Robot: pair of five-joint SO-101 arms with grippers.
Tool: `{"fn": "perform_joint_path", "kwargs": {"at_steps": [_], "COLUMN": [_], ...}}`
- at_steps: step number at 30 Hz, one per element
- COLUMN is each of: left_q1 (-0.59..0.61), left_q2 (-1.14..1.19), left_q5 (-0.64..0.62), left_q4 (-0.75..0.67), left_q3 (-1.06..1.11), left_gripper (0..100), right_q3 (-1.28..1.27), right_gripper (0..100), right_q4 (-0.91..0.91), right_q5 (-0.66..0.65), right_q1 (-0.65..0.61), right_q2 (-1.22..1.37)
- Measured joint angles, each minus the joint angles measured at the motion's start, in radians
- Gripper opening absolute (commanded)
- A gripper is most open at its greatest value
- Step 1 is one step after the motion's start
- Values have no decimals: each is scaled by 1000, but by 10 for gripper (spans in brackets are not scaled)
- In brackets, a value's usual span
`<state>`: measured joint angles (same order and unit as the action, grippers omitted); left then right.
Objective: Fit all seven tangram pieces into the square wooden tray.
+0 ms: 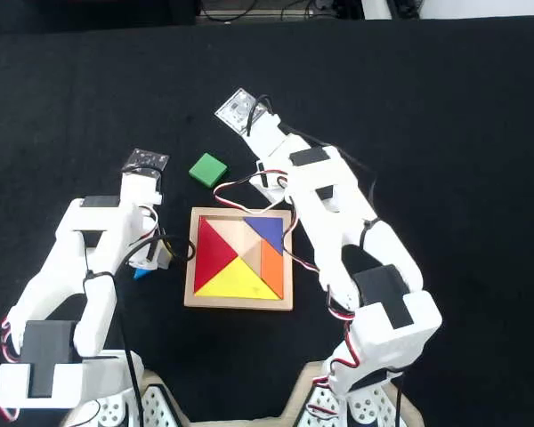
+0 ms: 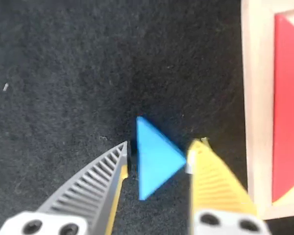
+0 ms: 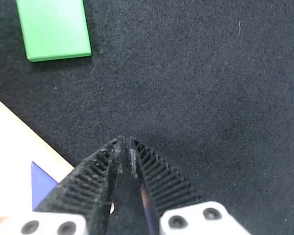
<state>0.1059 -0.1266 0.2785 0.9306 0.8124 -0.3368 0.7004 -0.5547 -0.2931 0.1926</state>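
The square wooden tray (image 1: 238, 303) lies between the two arms. It holds a red triangle (image 1: 215, 250), a yellow triangle (image 1: 238, 282), an orange piece (image 1: 271, 264) and a purple triangle (image 1: 268, 230); bare wood shows at its far middle. A light blue triangle (image 2: 156, 157) rests on the black cloth just left of the tray (image 2: 255, 98), and my left gripper (image 2: 157, 154) is closing on it, one finger on each side but not yet gripping. A green square (image 1: 208, 169) lies beyond the tray. My right gripper (image 3: 126, 143) is shut and empty, over the cloth by the tray's far edge (image 3: 10, 142), with the green square (image 3: 54, 29) farther off.
Black cloth covers the whole table. The right arm (image 1: 325, 191) stretches along the tray's right side and over its far right corner. The left arm (image 1: 98, 240) stands close to the tray's left rim. Open cloth lies at the far left and far right.
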Motion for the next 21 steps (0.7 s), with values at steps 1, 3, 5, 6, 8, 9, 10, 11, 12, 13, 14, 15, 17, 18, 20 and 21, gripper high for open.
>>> {"fn": "perform_joint_path", "kwargs": {"at_steps": [1,3,5,6,8,9,10,11,12,13,14,15,17,18,20,21], "left_q1": [0,0,0,0,0,0,0,0,0,0,0,0,0,0,0,0], "left_q2": [0,0,0,0,0,0,0,0,0,0,0,0,0,0,0,0], "left_q5": [0,0,0,0,0,0,0,0,0,0,0,0,0,0,0,0], "left_q4": [0,0,0,0,0,0,0,0,0,0,0,0,2,5,21,34], "left_q3": [0,0,0,0,0,0,0,0,0,0,0,0,0,0,-18,-34], "left_gripper": [145,145,145,142,141,141,141,141,141,134,121,102,77,75,74,73], "right_q3": [0,0,0,0,0,0,0,0,0,0,0,0,0,0,0,0], "right_gripper": [11,11,11,11,11,11,11,11,11,11,11,11,11,11,11,11], "right_q4": [0,0,0,0,0,0,0,0,0,0,0,0,0,0,0,0], "right_q5": [0,0,0,0,0,0,0,0,0,0,0,0,0,0,0,0], "right_q1": [0,0,0,0,0,0,0,0,0,0,0,0,0,0,0,6], "right_q2": [0,0,0,0,0,0,0,0,0,0,0,0,0,0,0,0]}}
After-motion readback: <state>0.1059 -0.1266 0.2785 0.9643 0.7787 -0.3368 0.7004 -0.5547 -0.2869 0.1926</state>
